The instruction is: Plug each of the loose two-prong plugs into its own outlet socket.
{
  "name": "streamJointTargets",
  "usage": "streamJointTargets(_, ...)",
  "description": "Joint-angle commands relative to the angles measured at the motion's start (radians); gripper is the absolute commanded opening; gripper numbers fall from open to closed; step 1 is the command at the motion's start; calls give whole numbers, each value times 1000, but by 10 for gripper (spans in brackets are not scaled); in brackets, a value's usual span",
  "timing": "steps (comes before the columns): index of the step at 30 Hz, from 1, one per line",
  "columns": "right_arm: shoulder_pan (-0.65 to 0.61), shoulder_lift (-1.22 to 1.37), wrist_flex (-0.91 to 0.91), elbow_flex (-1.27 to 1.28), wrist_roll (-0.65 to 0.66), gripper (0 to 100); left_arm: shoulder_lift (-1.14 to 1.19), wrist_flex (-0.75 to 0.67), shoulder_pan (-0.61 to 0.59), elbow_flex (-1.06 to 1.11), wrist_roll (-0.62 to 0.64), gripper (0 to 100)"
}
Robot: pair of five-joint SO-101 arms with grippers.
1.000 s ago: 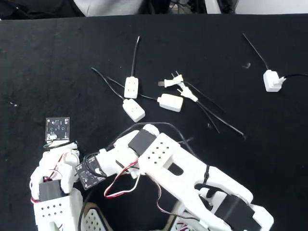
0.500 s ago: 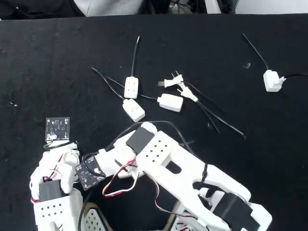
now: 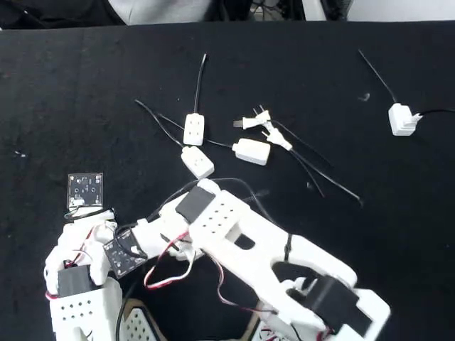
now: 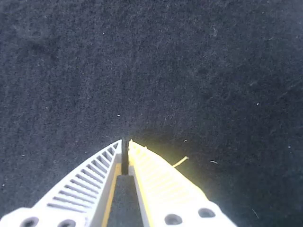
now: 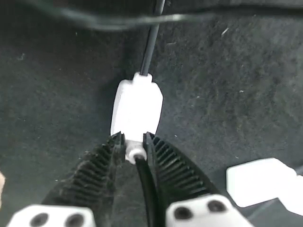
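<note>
Plug [image 5: 135, 152], pinched by right gripper [image 5: 134, 138], points lengthwise into socket [image 5: 137, 106]; left gripper [image 4: 125, 143] closed.

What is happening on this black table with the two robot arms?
The right end effector is shut on a white plug, held against the end of an outlet socket; whether the prongs are fully in cannot be seen. The left end effector is shut on nothing, above bare table. In the high view, two loose plugs lie unplugged beside a white socket.
</note>
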Motion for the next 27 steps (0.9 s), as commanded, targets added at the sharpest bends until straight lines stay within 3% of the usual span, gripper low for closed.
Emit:
streamJointTargets(1,6,13,-5,4,11,11,-9,-8,7,1,-8,29)
streamJointTargets(13,83,-202,89,2,40,11,-9,-8,8,1,-8,30)
streamJointTargets(21,44,-242,-51,58,-227,11,-9,-8,7,1,-8,30)
streamJointTargets(27,180,-309,-157,137,-416,11,-9,-8,8,1,-8,30)
